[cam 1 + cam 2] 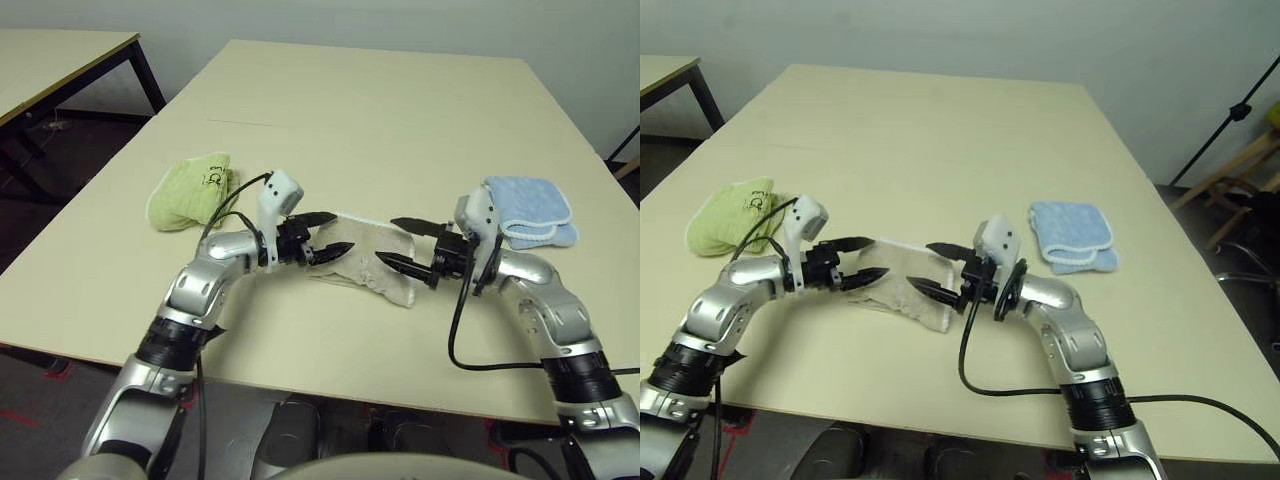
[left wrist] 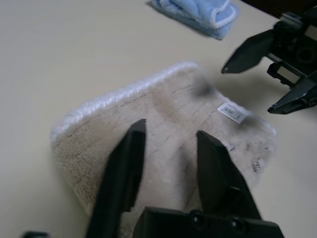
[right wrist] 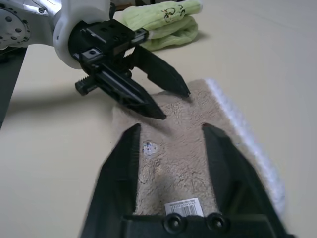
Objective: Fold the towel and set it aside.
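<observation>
The beige towel (image 1: 368,248) lies folded in a small rectangle on the table (image 1: 380,110), near its front edge. Its white stitched edge runs along the far side, and its white care tag (image 2: 232,113) faces up. My left gripper (image 1: 345,231) is open and hovers just over the towel's left end, with nothing between its fingers. From the other side, my right gripper (image 1: 385,240) is also open and empty, low over the towel's right end. In the right wrist view the towel (image 3: 183,148) lies under my right gripper (image 3: 171,126), and the left gripper (image 3: 175,105) points at it from the far end.
A lime green folded towel (image 1: 190,192) lies left of my left arm. A light blue folded towel (image 1: 530,212) lies at the right, just behind my right wrist. A second table (image 1: 60,60) stands at the far left. A black stand (image 1: 1240,110) is off the table's right.
</observation>
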Available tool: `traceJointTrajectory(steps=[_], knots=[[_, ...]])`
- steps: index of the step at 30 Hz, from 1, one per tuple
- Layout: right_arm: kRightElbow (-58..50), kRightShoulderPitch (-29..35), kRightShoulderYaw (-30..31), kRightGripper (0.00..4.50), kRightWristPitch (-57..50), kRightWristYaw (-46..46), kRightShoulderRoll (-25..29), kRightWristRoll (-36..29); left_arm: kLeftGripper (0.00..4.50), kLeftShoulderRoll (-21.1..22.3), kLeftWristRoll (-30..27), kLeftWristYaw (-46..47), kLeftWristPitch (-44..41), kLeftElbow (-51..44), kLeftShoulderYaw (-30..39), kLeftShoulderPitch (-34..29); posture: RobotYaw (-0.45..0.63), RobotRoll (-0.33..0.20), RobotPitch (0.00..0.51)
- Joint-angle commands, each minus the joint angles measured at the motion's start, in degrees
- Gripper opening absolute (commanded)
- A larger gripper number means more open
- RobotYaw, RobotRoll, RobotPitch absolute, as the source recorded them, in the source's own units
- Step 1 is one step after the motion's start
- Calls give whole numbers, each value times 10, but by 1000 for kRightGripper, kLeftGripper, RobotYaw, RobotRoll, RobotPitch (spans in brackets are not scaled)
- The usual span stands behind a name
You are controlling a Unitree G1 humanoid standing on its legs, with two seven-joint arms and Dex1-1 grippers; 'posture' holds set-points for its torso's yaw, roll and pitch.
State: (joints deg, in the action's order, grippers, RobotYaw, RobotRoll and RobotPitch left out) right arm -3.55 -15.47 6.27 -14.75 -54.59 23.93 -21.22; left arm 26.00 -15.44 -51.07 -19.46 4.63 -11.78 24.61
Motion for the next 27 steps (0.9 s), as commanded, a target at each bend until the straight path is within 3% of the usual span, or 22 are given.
traceJointTrajectory(steps=[1, 4, 11, 18, 22, 27], knots=[[18, -1, 17, 1183, 15, 6, -10, 18, 996, -5, 13, -3, 8, 22, -6, -6, 149, 0, 83], [34, -7, 27, 16, 24, 8, -18, 29, 0, -7, 18, -1, 9, 31, -6, -7, 151, 0, 82], [77, -11, 44, 16, 34, 11, -29, 53, 0, -12, 26, 2, 1, 38, -7, -17, 158, 0, 85], [174, 6, 82, 16, 48, 25, -15, 124, 0, -16, 62, 9, 29, 87, -22, -43, 156, 0, 86], [150, 1, 58, 16, 33, 9, -31, 79, 0, -18, 52, 3, 25, 69, -10, -40, 153, 0, 85], [115, -43, -25, 16, -7, 11, -49, -20, 0, -22, 3, -1, -19, 11, 28, -2, 148, 0, 87]])
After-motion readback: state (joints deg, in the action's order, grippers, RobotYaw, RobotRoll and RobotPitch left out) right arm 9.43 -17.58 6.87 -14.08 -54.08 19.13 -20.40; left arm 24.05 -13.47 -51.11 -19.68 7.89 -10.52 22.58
